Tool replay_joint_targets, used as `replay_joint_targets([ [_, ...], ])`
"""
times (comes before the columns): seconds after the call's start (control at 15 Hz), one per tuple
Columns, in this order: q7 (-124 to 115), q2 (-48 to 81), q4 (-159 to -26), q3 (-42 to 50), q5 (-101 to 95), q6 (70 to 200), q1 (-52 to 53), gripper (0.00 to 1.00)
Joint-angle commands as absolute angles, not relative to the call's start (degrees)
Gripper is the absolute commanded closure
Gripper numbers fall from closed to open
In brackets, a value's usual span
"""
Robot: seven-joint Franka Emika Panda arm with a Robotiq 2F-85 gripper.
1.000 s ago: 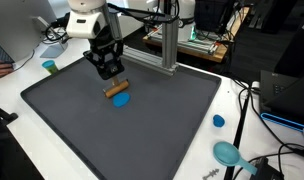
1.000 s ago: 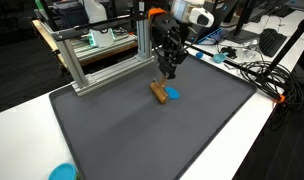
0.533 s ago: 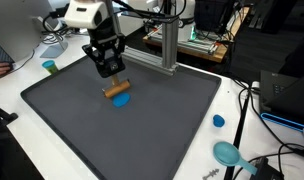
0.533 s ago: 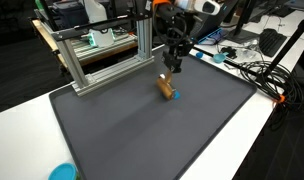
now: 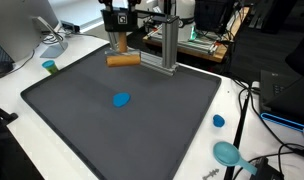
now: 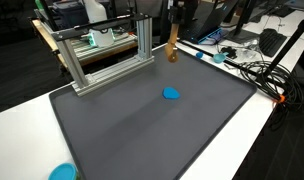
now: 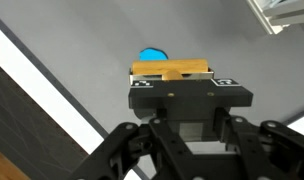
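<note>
Hand (image 7: 172,72) is clamped tight on the wooden roller (image 5: 122,60), fingers pinching its handle so it hangs level and balanced. Roller's high above the blue disc (image 5: 121,99), which lies flat on the desk's grey mat (image 5: 172,120), well clear.

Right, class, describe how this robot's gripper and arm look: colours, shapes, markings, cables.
The gripper is black all over. It has a blocky rectangular body, and jointed link bars spread from it to two fingers. Each finger has a small white marking near its tip. No cables show on it. The arm above is white.
</note>
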State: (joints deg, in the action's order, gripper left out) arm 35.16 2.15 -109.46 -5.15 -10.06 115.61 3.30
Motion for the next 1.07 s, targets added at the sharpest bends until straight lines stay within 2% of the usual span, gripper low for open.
replay_joint_targets([
  [0.0,21.4,-8.5,-122.4,-6.1,-7.9,116.7,5.1,0.79],
  [0.13,13.3,-10.8,-128.2,-7.6,-7.0,123.7,6.9,0.79],
  [0.2,19.5,-6.3,-120.9,-6.3,-8.4,117.3,6.1,0.54],
  [0.47,13.3,-8.7,-127.0,-7.7,-8.2,122.7,7.6,0.54],
  [0.53,8.4,-8.1,-126.5,-8.2,-11.1,122.3,6.9,0.79],
  [1.0,-9.2,-16.3,-127.3,-7.8,-11.2,113.9,5.6,0.79],
])
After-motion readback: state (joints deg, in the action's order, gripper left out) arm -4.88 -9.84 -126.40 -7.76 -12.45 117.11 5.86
